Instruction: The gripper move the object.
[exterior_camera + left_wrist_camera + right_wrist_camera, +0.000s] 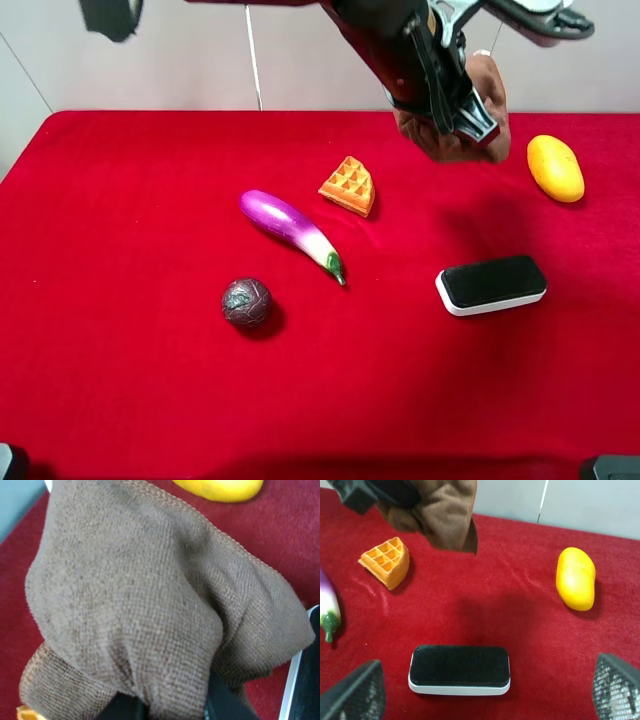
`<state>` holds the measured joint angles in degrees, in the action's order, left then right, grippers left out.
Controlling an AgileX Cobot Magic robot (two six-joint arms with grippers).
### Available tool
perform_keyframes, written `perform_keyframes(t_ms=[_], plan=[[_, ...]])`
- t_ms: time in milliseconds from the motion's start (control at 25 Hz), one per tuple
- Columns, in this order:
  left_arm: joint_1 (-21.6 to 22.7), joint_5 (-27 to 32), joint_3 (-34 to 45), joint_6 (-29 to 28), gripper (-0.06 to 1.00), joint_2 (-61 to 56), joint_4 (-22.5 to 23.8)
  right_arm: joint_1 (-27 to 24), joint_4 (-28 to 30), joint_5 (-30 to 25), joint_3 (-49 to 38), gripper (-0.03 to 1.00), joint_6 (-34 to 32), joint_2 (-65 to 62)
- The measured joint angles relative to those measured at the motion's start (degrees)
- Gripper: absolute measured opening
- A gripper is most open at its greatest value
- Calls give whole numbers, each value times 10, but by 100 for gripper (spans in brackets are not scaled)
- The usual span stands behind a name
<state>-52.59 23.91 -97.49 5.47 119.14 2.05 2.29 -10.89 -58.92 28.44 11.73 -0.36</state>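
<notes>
1. Left gripper (pixel 470 120): reaches across the middle to the right side of the table in the exterior high view. Its jaws are closed on a brown cloth (pixel 140 605). The left wrist view shows the fabric bunched and pinched between the two dark fingers (pixel 227 707).

2. Brown cloth: held in the air, clear of the red table cover (pixel 120 200). It hangs over the far right part of the table, between the waffle piece (pixel 349 186) and the mango (pixel 555 167). In the right wrist view the cloth droops from the gripper, and a soft shadow lies on the cover beyond the eraser (pixel 459 669).

3. Right gripper (pixel 486 707): jaws wide apart, nothing between them. Its two mesh-faced fingers (pixel 357 690) stand at either side of the right wrist view, with the eraser lying on the cover ahead of them (untouched by either finger). In the exterior high view the fingers of this arm are out of sight.

4. Items resting on the table cover:
- Waffle piece: orange, wedge-shaped, near the centre.
- Eggplant (pixel 290 225): purple, lying diagonally just beside the waffle piece, green stem end toward the near edge.
- Dark round fruit (pixel 246 302): near the eggplant, on its near side, apart from it.
- Eraser: black top, white base, flat on the cover.
- Mango: yellow, at the right side, well apart from the eraser
</notes>
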Motion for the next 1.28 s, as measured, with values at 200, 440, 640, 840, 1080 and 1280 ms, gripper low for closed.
perform_keyframes(t_ms=[200,440,640,840,1080,1280], plan=[[-4,-1,0,3,15,32,1,0,0,0,0,63,0,0],[-4,-24,0,10,15,59,1,0,0,0,0,63,0,0],[-4,-33,0,11,15,77,3,0,-1,0,0,63,0,0],[-4,-37,0,11,15,97,3,0,-2,0,0,63,0,0],[-4,-36,0,11,15,116,2,0,-2,0,0,63,0,0],[-4,-36,0,11,15,128,0,0,-2,0,0,63,0,0]])
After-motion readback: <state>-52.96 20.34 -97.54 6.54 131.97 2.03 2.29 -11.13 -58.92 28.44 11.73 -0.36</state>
